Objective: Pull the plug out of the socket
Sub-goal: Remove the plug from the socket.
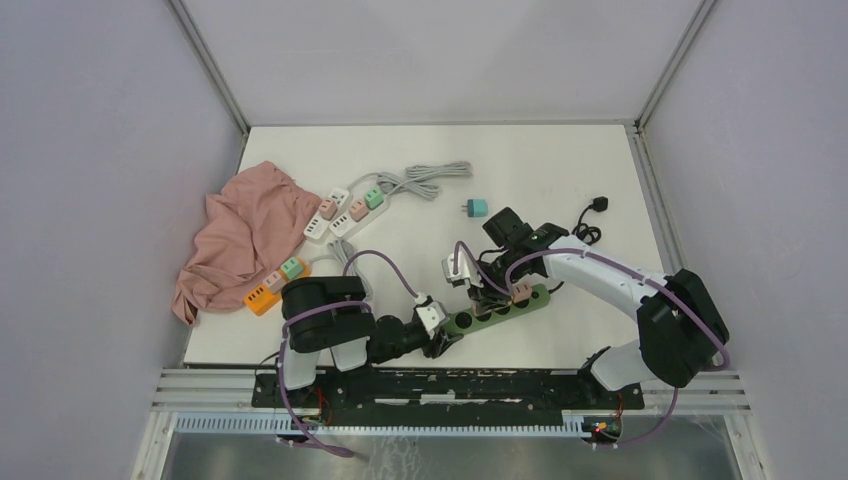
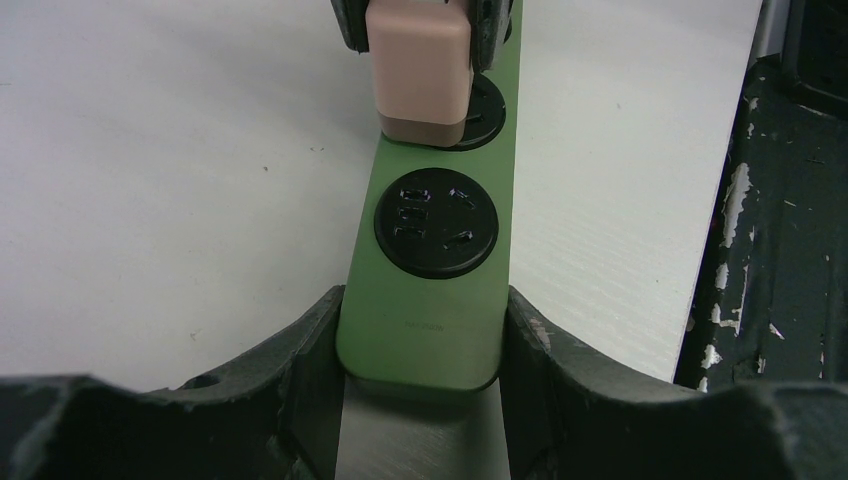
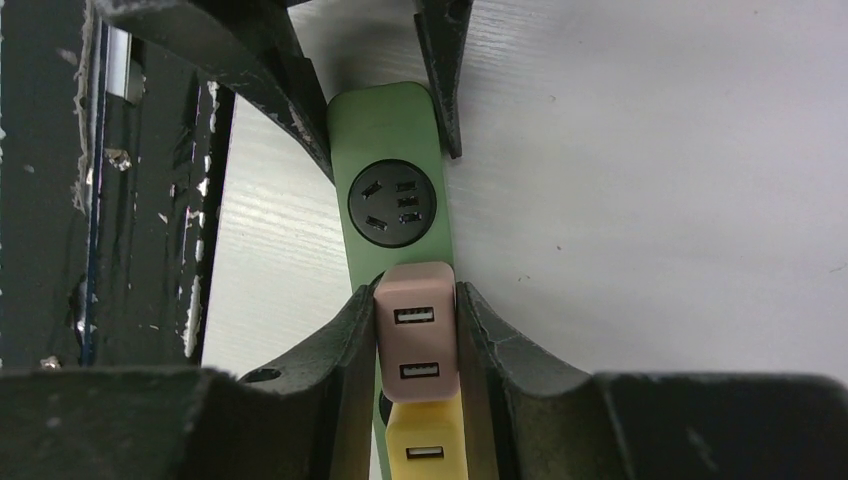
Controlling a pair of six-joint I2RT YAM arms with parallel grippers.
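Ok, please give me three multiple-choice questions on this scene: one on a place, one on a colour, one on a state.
1. Where does the teal plug lie?
A. in a white strip
B. on the cloth
C. loose on the table

2. Which colour shows between the right gripper's jaws?
A. yellow
B. pink
C. white

3. What state is the left gripper in?
A. shut on the green strip's end
B. open in the air
C. shut on a cable

Answers:
1 C: in the top view it lies alone on bare table.
2 B: the right wrist view shows the pink plug between the jaws.
3 A: the left wrist view shows both jaws against the strip's sides.
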